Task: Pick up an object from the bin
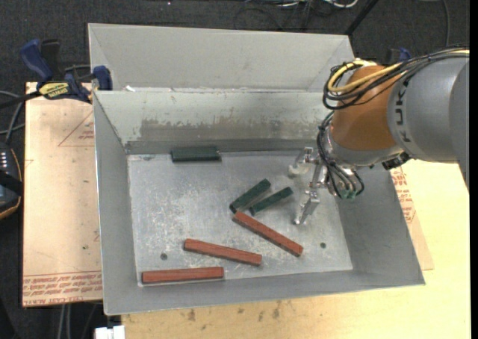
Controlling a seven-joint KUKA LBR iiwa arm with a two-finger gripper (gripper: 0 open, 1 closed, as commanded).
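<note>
My gripper [303, 191] hangs low over the right part of the bin floor, open, with nothing between its fingers. One fingertip [302, 216] is near the floor, just right of a short dark green bar [272, 198]. A second dark green bar [249, 195] lies slanted beside that one. A long red-brown bar [267, 233] lies diagonally below them, its right end a little below my lower fingertip.
Two more red-brown bars [222, 252] [182, 275] lie near the front left of the bin. Another dark green bar [196, 154] rests against the back wall. The arm with its orange cover and cables reaches in over the right wall.
</note>
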